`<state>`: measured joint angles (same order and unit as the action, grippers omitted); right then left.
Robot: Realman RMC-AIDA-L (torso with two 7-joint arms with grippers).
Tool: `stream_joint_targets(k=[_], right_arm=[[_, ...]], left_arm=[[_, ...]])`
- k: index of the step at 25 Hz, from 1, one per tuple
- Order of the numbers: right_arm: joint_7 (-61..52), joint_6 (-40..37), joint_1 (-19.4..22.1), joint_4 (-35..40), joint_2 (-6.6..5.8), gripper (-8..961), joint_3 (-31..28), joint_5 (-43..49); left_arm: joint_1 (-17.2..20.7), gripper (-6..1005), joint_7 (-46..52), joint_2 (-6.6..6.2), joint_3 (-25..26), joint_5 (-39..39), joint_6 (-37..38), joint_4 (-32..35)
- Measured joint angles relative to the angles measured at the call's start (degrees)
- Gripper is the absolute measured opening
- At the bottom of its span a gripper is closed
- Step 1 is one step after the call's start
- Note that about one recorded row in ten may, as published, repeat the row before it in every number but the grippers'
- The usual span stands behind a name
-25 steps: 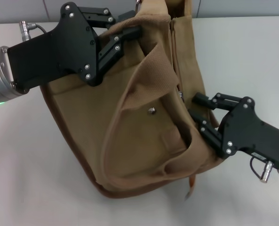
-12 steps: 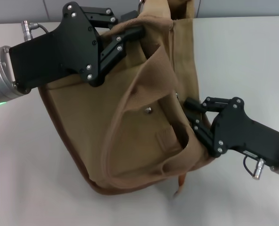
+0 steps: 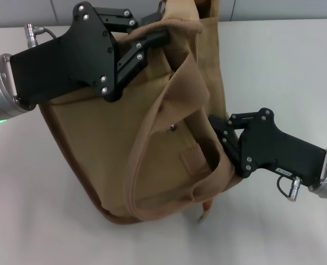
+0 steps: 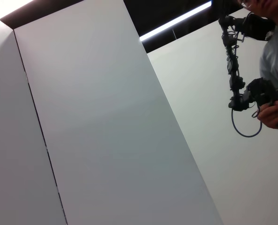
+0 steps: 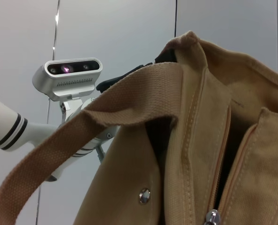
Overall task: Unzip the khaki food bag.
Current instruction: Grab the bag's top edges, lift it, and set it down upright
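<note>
Left gripper (image 3: 152, 40) clamps the khaki food bag (image 3: 113, 154) near the desk's far edge; right gripper (image 3: 217, 128), fingers nearly closed, should draw the zipper pull (image 5: 212, 217) straight along its track.

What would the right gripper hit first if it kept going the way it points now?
The khaki food bag: the right gripper points straight into its zipper side, fingertips already at the fabric. Whether they touch it is unclear; the left gripper holds the far top corner.

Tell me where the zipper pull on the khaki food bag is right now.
In the right wrist view, the zipper pull sits low on the khaki food bag, beside the metal snap; the head view hides it.
</note>
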<state>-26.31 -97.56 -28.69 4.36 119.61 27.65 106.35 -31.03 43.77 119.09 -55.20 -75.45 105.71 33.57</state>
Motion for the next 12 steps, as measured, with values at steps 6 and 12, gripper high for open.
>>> stream_joint_targets(k=[6, 12], right_arm=[[-0.2, -2.9, 0.8, 0.5, -0.23, 14, 0.0, -0.2], [-7.3, -4.3, 1.1, 2.8, -0.31, 5, 0.1, 0.0]], left_arm=[[0.0, 90, 0.0, 0.00, -0.3, 0.4, 0.0, 0.1], [-0.3, 90, -0.1, 0.00, -1.0, 0.4, -0.2, 0.1]])
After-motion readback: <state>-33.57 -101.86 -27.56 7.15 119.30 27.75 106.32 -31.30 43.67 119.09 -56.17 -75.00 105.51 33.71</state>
